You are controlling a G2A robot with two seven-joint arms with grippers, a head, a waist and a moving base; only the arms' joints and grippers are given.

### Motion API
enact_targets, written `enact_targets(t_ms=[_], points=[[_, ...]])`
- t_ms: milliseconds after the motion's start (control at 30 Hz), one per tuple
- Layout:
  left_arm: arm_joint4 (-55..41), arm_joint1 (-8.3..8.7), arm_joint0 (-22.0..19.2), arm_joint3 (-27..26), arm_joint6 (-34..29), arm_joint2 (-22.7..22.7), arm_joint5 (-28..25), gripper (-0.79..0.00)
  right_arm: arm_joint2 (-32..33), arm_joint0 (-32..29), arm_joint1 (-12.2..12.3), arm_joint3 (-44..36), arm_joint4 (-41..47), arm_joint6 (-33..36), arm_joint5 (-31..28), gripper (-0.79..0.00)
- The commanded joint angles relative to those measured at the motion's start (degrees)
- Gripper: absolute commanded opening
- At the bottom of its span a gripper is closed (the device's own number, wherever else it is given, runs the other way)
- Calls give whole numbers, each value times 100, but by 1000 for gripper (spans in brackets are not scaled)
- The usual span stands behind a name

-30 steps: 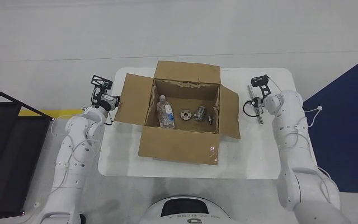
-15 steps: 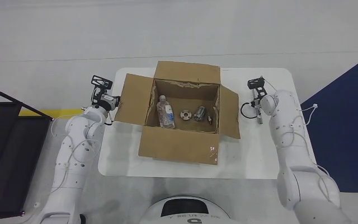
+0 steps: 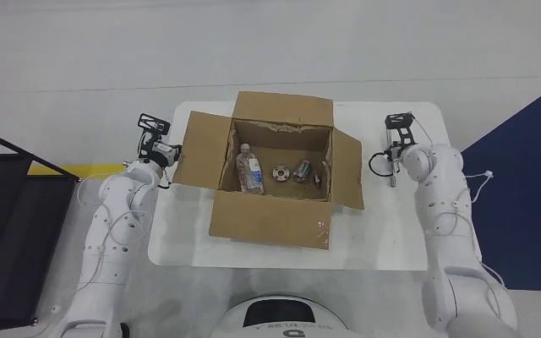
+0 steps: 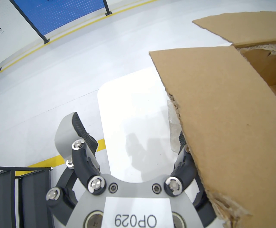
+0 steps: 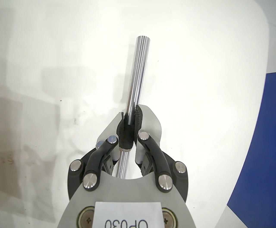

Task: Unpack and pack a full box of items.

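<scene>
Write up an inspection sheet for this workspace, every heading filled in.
Surface: white table, faint smudges.
Job's things: open cardboard box mid-table, holding a plastic bottle and small metal parts; metal rod outside it.
Clutter: nothing seen.
End effectors: left end effector open, beside a box flap; right end effector shut on the metal rod, over the table.
Cables: black cable looped at the right wrist.
Surroundings: pale floor, yellow floor line, blue panel.
</scene>
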Motion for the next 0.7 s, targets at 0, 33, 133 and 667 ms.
enact_targets(t_ms=[0, 33, 133, 667], points=[[0, 0, 0, 0, 0, 0, 0, 0, 144, -401, 21, -642, 202, -70, -5, -785], [0, 0, 0, 0, 0, 0, 0, 0, 206, -581, 29, -901, 293, -96, -1, -785], [0, 0, 0, 0, 0, 0, 0, 0, 310, -933, 48, -1418, 434, -4, 54, -785], [0, 0, 0, 0, 0, 0, 0, 0, 372, -2496, 100, -4808, 2272, -1170, -1476, -785]])
